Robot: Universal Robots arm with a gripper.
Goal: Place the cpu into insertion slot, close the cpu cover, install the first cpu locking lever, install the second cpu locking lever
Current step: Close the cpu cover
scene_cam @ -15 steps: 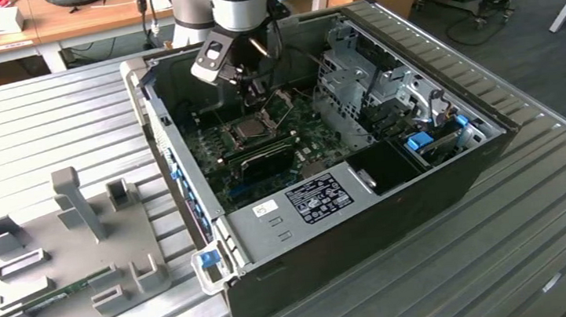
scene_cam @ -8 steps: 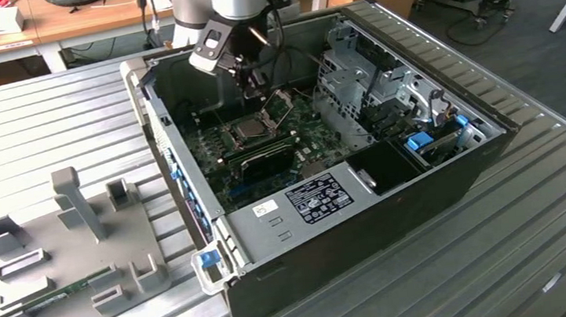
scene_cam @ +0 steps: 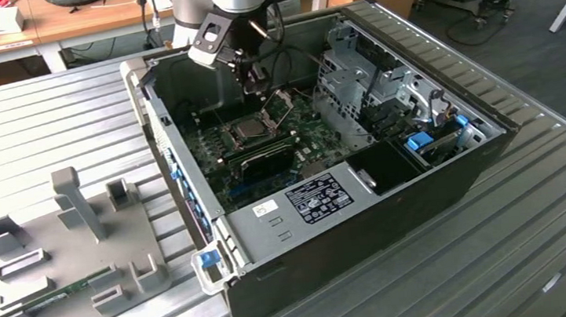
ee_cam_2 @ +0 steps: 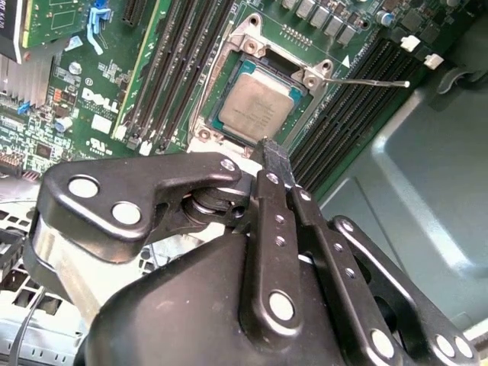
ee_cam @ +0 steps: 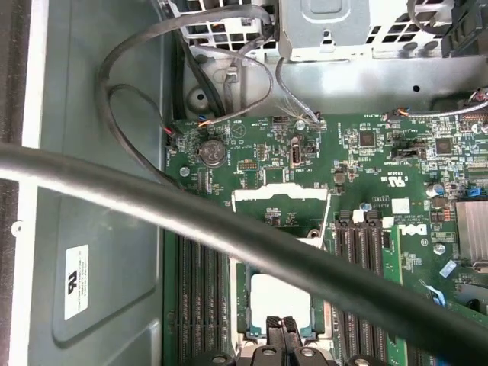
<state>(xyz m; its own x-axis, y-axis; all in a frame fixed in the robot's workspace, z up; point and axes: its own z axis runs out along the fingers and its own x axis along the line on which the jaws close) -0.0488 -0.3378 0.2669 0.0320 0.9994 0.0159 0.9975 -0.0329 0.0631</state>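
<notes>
The cpu (ee_cam_2: 255, 103) lies flat in the insertion slot (ee_cam_2: 217, 126), its dull silver top facing up, on the green board inside the open computer case. In the first wrist view the cpu (ee_cam: 280, 299) sits just beyond my fingertips. The cpu cover (ee_cam: 280, 196) is swung open past the socket, with green board showing through its window. In the exterior view the cpu cover (scene_cam: 280, 105) stands raised behind the cpu (scene_cam: 251, 130). My gripper (ee_cam_2: 274, 162) hangs a little above the socket's edge, shut with nothing in it. A thin wire lever (ee_cam_2: 374, 81) sticks out beside the socket.
Long black memory slots (ee_cam_2: 179, 69) flank the socket. A thick black cable (ee_cam: 229, 221) crosses in front of the first wrist camera. Loose wires (ee_cam: 137, 69) hang by the case wall. Drive cages (scene_cam: 382, 93) fill the case's right in the exterior view. A grey fixture plate (scene_cam: 72, 252) lies on the table.
</notes>
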